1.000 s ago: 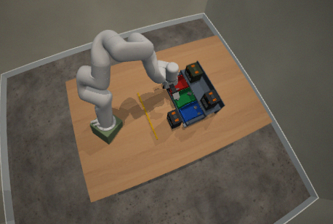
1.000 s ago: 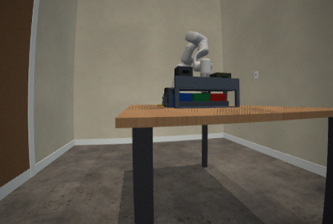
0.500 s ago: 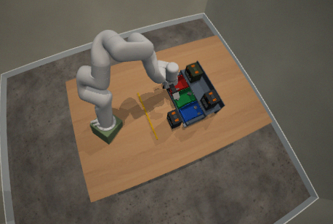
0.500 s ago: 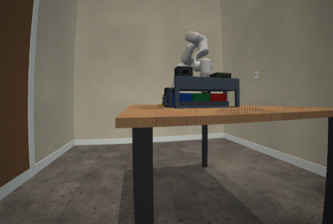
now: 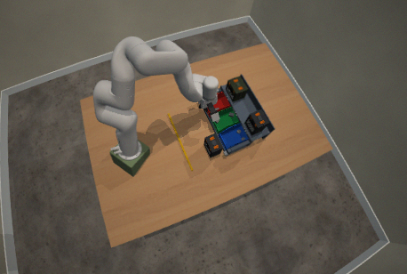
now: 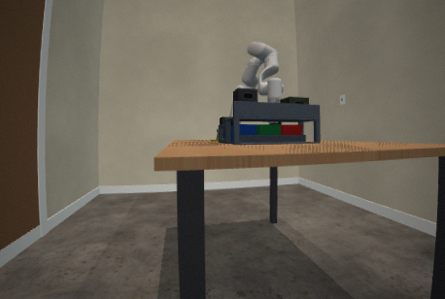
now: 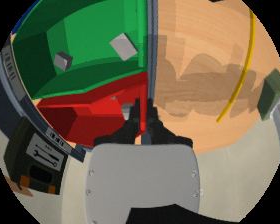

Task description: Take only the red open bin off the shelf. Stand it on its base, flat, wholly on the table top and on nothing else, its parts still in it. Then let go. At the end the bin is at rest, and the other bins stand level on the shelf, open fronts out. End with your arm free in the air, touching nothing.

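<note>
The red open bin (image 5: 220, 101) (image 6: 292, 130) (image 7: 73, 120) sits in the grey shelf (image 5: 247, 109) (image 6: 277, 110) at one end of the row, with a grey part visible inside near its front. The green bin (image 5: 227, 120) (image 6: 268, 129) (image 7: 96, 40) is beside it, with grey parts in it. The blue bin (image 5: 235, 138) (image 6: 249, 129) is at the other end. My gripper (image 7: 143, 105) is shut on the red bin's front wall, one finger inside and one outside. Its fingertips are partly hidden in the top view and hidden in the exterior view.
Dark boxes with orange latches stand on the shelf top, one at the red bin's end (image 5: 237, 87) (image 7: 36, 155) and one toward the blue end (image 5: 257, 121). Another box (image 5: 213, 145) stands on the table (image 5: 178, 204) before the blue bin. A yellow strip (image 5: 179, 141) (image 7: 248, 65) crosses the table.
</note>
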{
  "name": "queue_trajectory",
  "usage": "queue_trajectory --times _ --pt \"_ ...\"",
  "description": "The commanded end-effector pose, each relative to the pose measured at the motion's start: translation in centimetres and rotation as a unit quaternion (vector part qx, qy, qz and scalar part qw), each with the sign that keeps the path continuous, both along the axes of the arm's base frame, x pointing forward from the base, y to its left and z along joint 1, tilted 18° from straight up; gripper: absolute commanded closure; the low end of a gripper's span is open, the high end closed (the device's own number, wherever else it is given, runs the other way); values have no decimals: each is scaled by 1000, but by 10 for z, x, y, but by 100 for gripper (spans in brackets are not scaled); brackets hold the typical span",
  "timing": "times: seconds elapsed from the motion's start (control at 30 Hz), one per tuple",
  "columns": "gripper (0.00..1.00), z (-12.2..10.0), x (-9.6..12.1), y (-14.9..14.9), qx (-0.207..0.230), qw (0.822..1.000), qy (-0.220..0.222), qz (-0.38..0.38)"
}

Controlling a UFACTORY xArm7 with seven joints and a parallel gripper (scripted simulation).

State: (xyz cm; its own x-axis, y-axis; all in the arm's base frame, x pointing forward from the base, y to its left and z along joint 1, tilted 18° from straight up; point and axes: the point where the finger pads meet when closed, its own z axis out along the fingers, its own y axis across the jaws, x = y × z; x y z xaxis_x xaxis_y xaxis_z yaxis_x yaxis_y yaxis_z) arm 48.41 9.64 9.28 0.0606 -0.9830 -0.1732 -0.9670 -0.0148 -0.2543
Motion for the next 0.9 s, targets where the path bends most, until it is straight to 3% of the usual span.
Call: queue_trajectory --times 0.0,0.87 --pt "100 1 1 0 1 1000 -2 0" --pt "100 9 -1 -2 1 1000 -2 0"
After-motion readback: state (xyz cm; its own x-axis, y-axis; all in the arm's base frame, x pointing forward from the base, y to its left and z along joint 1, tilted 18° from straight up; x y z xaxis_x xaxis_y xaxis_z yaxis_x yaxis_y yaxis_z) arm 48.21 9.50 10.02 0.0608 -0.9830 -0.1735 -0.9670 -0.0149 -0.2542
